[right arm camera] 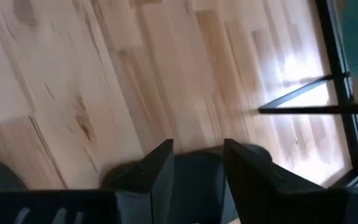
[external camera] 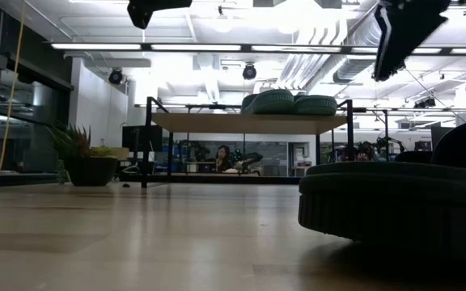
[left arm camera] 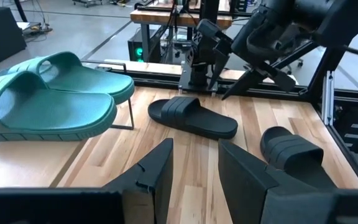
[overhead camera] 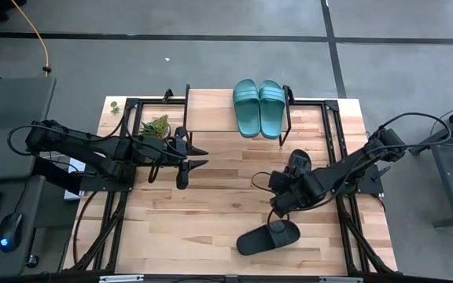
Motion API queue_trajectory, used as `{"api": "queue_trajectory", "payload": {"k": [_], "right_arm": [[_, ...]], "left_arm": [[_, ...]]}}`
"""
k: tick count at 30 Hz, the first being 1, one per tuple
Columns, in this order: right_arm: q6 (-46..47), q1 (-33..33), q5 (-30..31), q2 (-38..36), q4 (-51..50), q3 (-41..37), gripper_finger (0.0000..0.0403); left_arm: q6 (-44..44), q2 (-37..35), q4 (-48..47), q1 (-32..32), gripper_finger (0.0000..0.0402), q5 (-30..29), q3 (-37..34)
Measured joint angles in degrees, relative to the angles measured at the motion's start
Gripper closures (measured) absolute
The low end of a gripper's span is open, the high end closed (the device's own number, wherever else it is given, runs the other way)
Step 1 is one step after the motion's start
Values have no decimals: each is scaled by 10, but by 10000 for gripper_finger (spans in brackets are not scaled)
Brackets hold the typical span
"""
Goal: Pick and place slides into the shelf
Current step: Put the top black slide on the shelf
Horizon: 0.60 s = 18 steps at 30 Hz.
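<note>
Watching from my station, I am seeing the right gripper (overhead camera: 277,196) hanging with its dark fingers parted a moderate way and nothing between them; in its wrist view the flat, wedge-shaped fingers (right arm camera: 157,167) are framing a black slide (right arm camera: 197,171) lying just beyond their tips on the pale planked tabletop (right arm camera: 73,81). From above, one black slide (overhead camera: 299,163) is lying just behind this gripper, toward the shelf, and the other black slide (overhead camera: 268,237) is lying near it on the front side, its wide ribbed strap showing. Both look like smooth matte rubber.

I am keeping the left gripper (overhead camera: 197,156) out over the table, its fingers spread and empty, pointing across toward the right arm. The two teal-green slides (overhead camera: 259,107) are sitting side by side on the shelf (overhead camera: 211,110), beyond and to the right of this gripper; their straps are ribbed and their soles thick and rounded. The shelf is a light wooden plank on thin black metal legs. A small spiky green plant (overhead camera: 156,126) in a pot is sitting close beside the left gripper's wrist.
</note>
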Motion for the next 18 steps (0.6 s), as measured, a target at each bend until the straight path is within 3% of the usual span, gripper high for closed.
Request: {"api": "queue_trajectory", "payload": {"k": [18], "right_arm": [[-30, 1, -36, 0, 12, -132, 273]], "left_arm": [[0, 0, 0, 0, 289, 0, 0]]}}
